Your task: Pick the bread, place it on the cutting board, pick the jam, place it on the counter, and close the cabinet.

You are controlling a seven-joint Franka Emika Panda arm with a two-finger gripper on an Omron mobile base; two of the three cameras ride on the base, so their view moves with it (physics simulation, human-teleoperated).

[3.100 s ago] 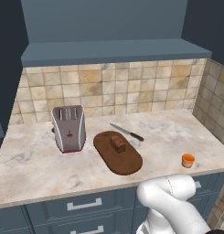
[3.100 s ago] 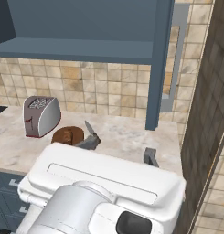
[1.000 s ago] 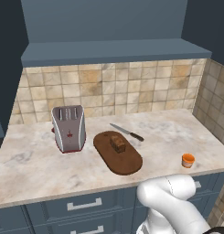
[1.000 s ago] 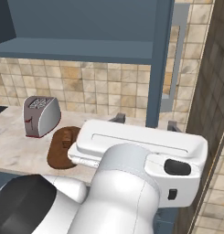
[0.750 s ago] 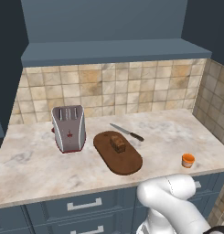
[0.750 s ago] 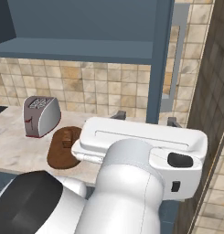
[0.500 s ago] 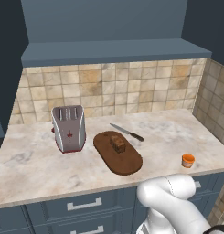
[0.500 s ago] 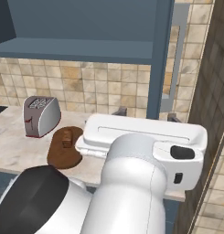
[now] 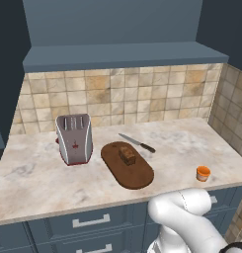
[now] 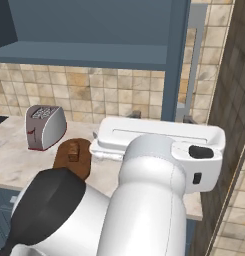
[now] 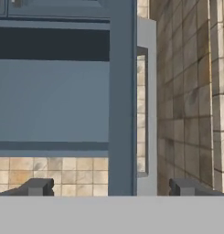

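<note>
Cutting board (image 9: 127,167) lying diagonally, bread (image 9: 127,155) on it, claw (image 11: 112,187) spread wide

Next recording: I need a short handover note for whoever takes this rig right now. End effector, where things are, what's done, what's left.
End effector: open, empty, raised facing the edge of the open cabinet door.
Bread: on the cutting board. Done.
Jam: on the counter, right of the board. Done.
Left: close the cabinet; the door stands out edge-on, handle to its right in the hand view.
</note>
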